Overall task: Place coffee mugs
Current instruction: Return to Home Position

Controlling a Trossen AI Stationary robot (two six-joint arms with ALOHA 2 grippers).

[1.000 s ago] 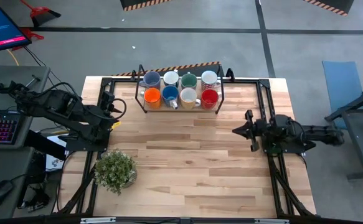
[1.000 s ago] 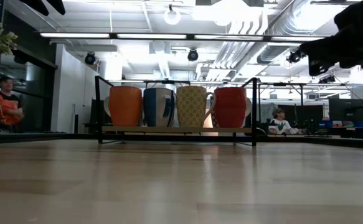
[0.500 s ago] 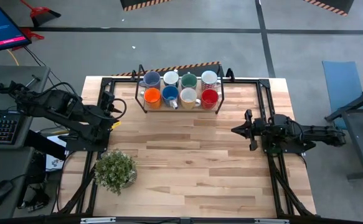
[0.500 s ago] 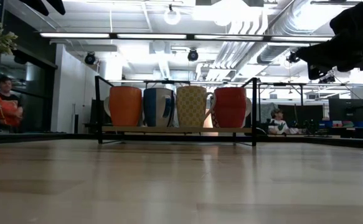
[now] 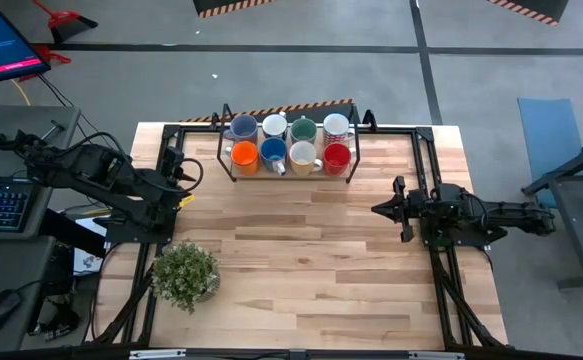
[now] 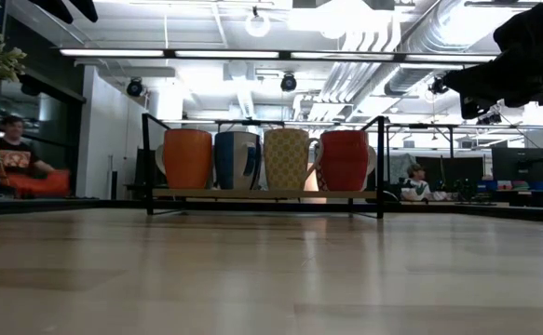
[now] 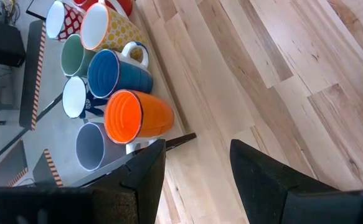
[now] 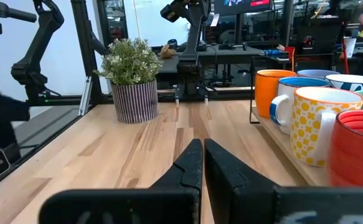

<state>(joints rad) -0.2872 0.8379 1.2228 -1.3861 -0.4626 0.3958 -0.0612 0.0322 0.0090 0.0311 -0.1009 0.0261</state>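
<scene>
Eight mugs stand upright in a black-framed rack (image 5: 289, 175) at the table's far edge. The far row is grey-blue (image 5: 242, 126), white (image 5: 274, 126), green (image 5: 303, 128) and white with a red pattern (image 5: 336, 125). The near row is orange (image 5: 243, 154), blue (image 5: 272, 152), cream with yellow dots (image 5: 302, 153) and red (image 5: 336, 157). My left gripper (image 7: 197, 155) is open at the table's left edge, left of the rack, holding nothing. My right gripper (image 8: 201, 149) is shut and empty above the table's right side, pointing left, nearer than the rack.
A potted green plant (image 5: 185, 275) in a striped pot stands near the table's near-left corner. Black frame rails (image 5: 423, 160) run along the left and right edges. Bare wood (image 5: 291, 260) lies between the rack, the plant and my right gripper. People sit in the room behind.
My right gripper has edged slightly toward the table's left, then held still. A person in the room behind the table has leaned over.
</scene>
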